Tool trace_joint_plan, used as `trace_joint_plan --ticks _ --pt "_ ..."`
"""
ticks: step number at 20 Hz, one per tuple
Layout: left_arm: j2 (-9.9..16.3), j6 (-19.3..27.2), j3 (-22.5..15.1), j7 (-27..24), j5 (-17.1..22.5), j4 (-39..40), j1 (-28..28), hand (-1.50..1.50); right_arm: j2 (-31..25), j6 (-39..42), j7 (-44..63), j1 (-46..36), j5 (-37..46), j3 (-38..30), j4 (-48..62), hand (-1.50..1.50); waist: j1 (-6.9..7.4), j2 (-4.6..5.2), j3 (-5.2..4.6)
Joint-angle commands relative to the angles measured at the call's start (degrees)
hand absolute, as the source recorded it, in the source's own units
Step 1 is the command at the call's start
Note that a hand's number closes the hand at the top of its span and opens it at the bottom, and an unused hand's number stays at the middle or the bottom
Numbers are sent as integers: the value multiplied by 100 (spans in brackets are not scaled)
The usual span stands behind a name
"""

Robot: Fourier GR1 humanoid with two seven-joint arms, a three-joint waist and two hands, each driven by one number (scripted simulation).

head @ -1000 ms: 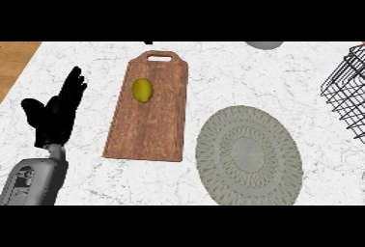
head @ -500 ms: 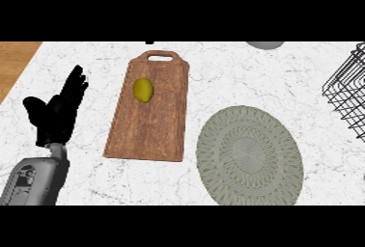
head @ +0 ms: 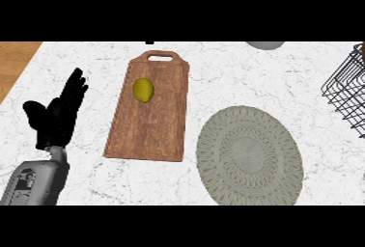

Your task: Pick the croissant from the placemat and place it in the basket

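The left hand [head: 55,116] rests at the view's lower left, fingers straight and spread upward, holding nothing. To the right, past the cutting board, the round grey placemat [head: 248,155] lies bare on the marble tabletop [head: 235,72]. Farther off, a yellow-green fruit [head: 143,89] sits on the wooden cutting board [head: 151,116], and the wire basket [head: 348,87] stands at the right edge; just a sliver of the croissant shows in the top right corner.

Bright even light, faint soft shadows, no glare, crisp throughout

My left hand [head: 55,116] is black all over, and my forearm [head: 35,183] is grey with a dark mark on it.
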Motion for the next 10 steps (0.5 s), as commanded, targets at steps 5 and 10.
trace_joint_plan --ticks 5,10 --pt "148 -116 130 168 97 -31 -106 0 -162 565 189 100 -132 -121 168 150 -9 17 33" --pt "-122 -12 -75 67 -1 -78 64 0 -88 498 627 131 -223 -193 93 -150 -1 20 34"
